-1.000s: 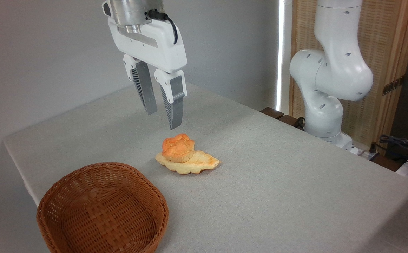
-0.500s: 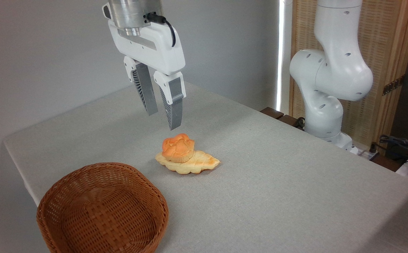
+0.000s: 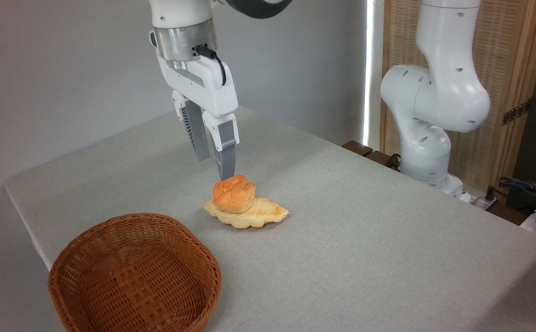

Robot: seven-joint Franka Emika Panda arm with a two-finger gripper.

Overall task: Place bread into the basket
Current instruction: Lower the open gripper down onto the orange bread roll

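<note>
1. Bread point(image 3: 234, 194): orange-golden knotted bun, sitting on top of a flat pale leaf-shaped bread point(image 3: 251, 215), on that bread's left part. Both lie mid-surface on the grey surface point(image 3: 365, 240).
2. Hand point(image 3: 215, 167): pointing down, just above and slightly left of the bun. The nearer fingertip ends right at the bun's upper left edge; contact cannot be told from this view.
3. Hand state: fingers point(image 3: 225, 157) fully open, nothing between them, nothing held. The bun lies below the tips, not between them.
4. Basket point(image 3: 134, 272): reddish-brown wicker, empty inside, at the near-left corner of the surface, well apart from the bun, down and left of it.
5. Bun relative to basket: outside it, up and to the right.
6. Arm base point(image 3: 427, 120): white, stands beyond the far right edge of the surface, well right of the bun.
</note>
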